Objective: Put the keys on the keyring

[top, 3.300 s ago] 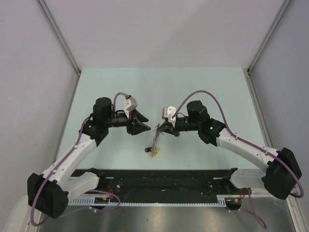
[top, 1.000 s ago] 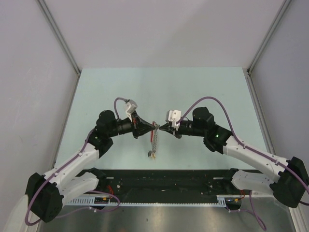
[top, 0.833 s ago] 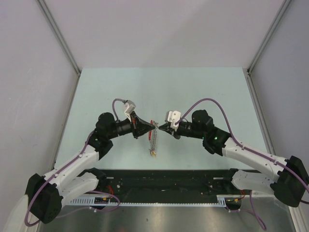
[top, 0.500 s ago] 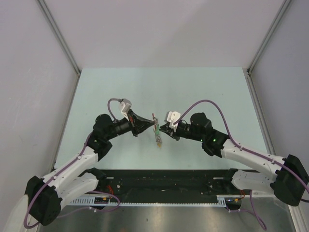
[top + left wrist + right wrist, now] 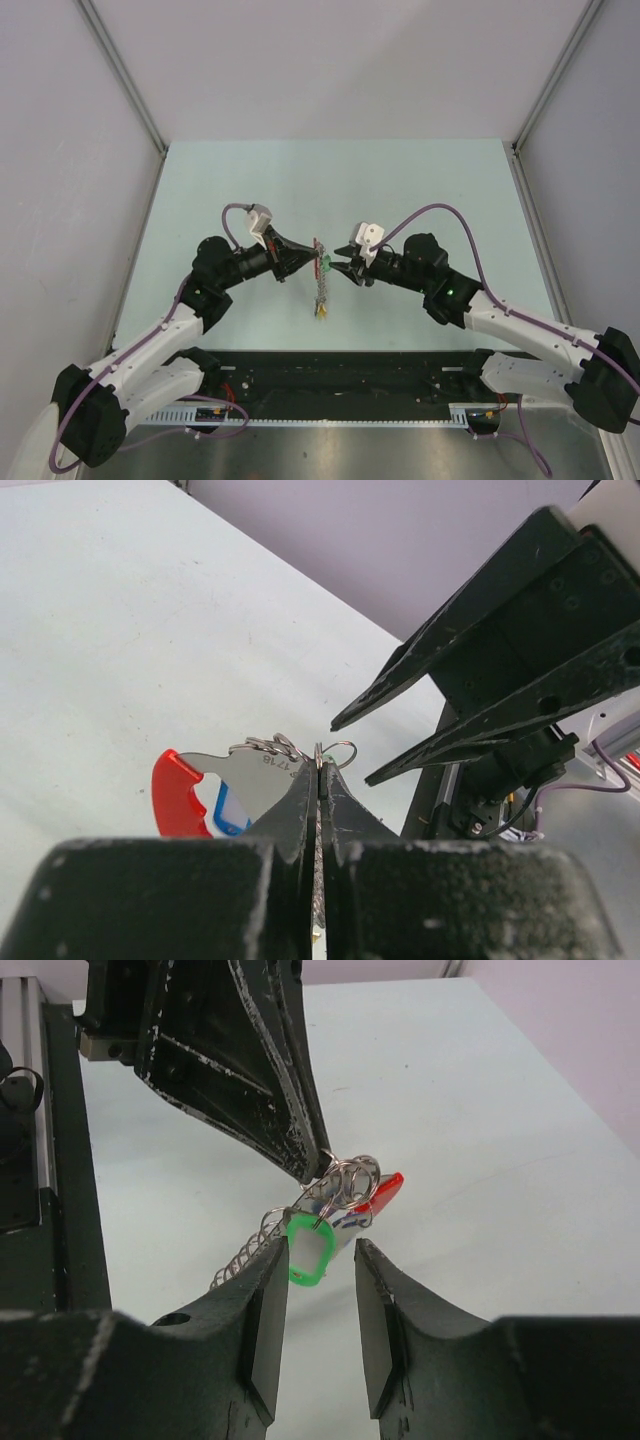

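Right now the left hand (image 5: 318,772) is clenched on a thin metal edge of the keyring (image 5: 319,285). It pinches the loop at its far end, so the rest runs down toward the near edge of the surface (image 5: 420,190), roughly midway between the left and right edges. Whether the low end rests on the surface I cannot tell. Beside the pinch the red segment (image 5: 172,792) curves out, and what looks like the blue key (image 5: 232,816) is tucked behind a metal tag.

The right hand (image 5: 320,1260) is released, fingers spread to either side of the green key (image 5: 307,1248). The key's head hangs at the mouth of the gap from a small wire loop in the bunch, and I cannot tell if either finger touches it.

The risk, as I judge it, lies in that narrow pinch. If the right hand shuts off-centre on the green head or pulls sideways, the ring could twist or slip out of the left hand and drop. The small head might also swing away as the fingers close, leaving them shut on nothing. The two hands' tips are very near, so a hasty advance could knock them together
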Controlling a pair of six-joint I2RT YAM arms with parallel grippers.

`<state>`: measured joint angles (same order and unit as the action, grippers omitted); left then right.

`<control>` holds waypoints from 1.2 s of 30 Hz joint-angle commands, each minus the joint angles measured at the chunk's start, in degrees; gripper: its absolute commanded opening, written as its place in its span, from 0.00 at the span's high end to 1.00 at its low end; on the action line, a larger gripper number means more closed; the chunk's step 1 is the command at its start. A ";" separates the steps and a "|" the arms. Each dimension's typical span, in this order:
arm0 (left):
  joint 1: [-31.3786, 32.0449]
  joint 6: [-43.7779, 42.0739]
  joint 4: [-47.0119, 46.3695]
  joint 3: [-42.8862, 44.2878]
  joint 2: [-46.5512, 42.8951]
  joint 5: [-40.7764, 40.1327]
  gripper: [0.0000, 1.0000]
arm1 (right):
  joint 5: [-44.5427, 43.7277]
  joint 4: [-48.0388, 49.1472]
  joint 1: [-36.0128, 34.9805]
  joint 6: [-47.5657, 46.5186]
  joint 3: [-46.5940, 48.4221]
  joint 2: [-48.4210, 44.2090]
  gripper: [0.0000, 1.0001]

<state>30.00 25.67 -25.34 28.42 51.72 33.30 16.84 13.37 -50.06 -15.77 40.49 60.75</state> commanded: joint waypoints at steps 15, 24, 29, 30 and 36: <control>0.67 -2.38 -1.73 0.05 -0.66 -0.78 1.00 | -3.22 6.41 -0.30 9.70 2.75 2.62 0.64; 0.85 -2.82 -1.20 -0.12 -0.84 -1.22 1.00 | -4.01 7.38 -0.47 10.76 2.84 2.44 0.64; 0.85 -3.00 -1.02 -0.04 -1.01 -1.31 1.00 | -4.36 7.82 -0.47 11.02 3.19 3.23 0.64; 0.94 -3.00 -1.02 -0.04 -1.01 -1.31 1.00 | -4.19 7.73 -0.47 11.02 3.19 3.49 0.64; 0.85 -3.00 -1.02 0.05 -1.10 -1.22 1.00 | -3.83 7.90 -0.47 10.94 3.28 4.46 0.67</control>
<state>30.48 23.46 -23.38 28.16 51.72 32.53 13.69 18.70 -50.17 -5.50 41.17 64.69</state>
